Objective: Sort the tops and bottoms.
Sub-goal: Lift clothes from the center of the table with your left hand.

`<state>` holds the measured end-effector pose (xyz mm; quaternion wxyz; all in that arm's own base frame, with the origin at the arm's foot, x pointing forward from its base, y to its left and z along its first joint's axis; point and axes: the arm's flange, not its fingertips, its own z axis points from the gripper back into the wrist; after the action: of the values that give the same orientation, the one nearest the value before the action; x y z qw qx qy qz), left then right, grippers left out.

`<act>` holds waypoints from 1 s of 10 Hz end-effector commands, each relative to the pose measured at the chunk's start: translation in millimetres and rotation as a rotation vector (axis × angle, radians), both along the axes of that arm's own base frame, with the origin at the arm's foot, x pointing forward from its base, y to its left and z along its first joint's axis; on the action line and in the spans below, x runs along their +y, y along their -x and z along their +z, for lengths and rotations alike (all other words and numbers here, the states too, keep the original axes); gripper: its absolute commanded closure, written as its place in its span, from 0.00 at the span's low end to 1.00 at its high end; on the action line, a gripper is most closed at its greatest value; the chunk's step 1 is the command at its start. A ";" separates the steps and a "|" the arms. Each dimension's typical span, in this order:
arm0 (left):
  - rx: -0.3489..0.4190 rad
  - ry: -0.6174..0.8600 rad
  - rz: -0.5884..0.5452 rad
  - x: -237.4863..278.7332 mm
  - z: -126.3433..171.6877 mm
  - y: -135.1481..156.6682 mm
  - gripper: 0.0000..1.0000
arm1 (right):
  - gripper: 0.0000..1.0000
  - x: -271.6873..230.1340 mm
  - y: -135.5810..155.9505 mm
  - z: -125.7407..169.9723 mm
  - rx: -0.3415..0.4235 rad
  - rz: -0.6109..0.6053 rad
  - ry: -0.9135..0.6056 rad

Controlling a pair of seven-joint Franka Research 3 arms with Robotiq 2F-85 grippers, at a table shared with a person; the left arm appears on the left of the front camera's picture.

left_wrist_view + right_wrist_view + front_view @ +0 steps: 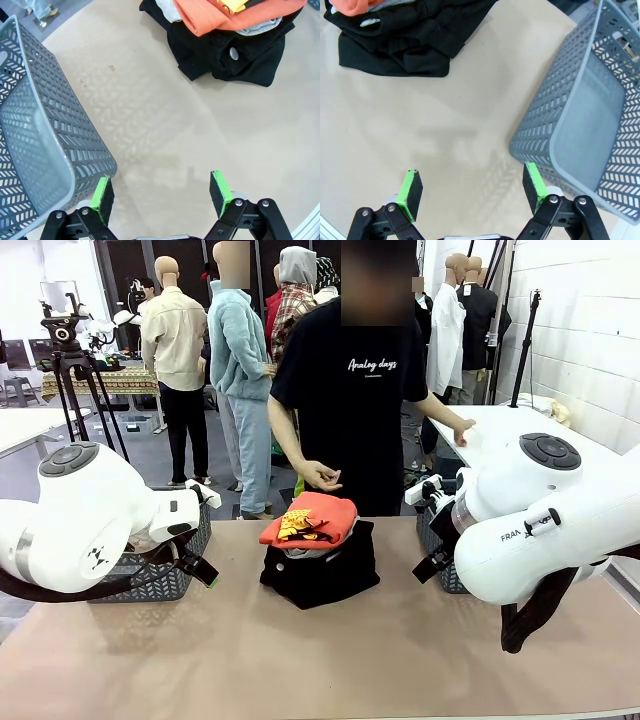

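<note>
Sorting is unstarted: the red-orange soft top (310, 515) is piled on black cloth bottoms (325, 575), likely to be pinched first; left gripper (161, 181) and right gripper (471, 176) are spread.

Grey top (257, 28) mostly under orange top (210, 15)

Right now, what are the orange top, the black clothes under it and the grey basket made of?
Orange top: soft matte cloth, maybe knit cotton; it folds in rounded layers.
Black bottoms: dull, thicker-looking fabric with stitched seams and a shiny white button, likely plastic.
Grey basket: looks like moulded plastic, smooth, with even rows of slots.
</note>
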<state>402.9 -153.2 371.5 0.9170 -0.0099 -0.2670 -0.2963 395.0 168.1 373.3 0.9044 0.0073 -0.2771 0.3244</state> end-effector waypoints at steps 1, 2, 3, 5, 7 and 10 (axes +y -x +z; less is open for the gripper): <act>0.001 0.002 0.003 1.6 0.0 -0.6 0.00 | 0.00 -0.3 -0.1 0.0 0.001 -0.003 -0.003; 0.001 0.002 0.003 1.6 0.0 -0.6 0.00 | 0.00 -0.3 -0.1 0.0 0.001 -0.003 -0.003; 0.001 0.002 0.003 1.6 0.0 -0.6 0.00 | 0.00 -0.3 -0.1 0.0 0.001 -0.003 -0.003; 0.001 0.002 0.003 1.6 0.0 -0.6 0.00 | 0.00 -0.3 -0.1 0.0 0.001 -0.003 -0.003; 0.001 0.002 0.003 1.6 0.0 -0.6 0.00 | 0.00 -0.3 -0.1 0.0 0.001 -0.003 -0.003; 0.001 0.002 0.003 1.6 0.0 -0.6 0.00 | 0.00 -0.3 -0.1 0.0 0.001 -0.003 -0.003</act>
<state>402.9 -153.2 371.5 0.9170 -0.0099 -0.2670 -0.2963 395.0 168.1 373.3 0.9044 0.0073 -0.2771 0.3244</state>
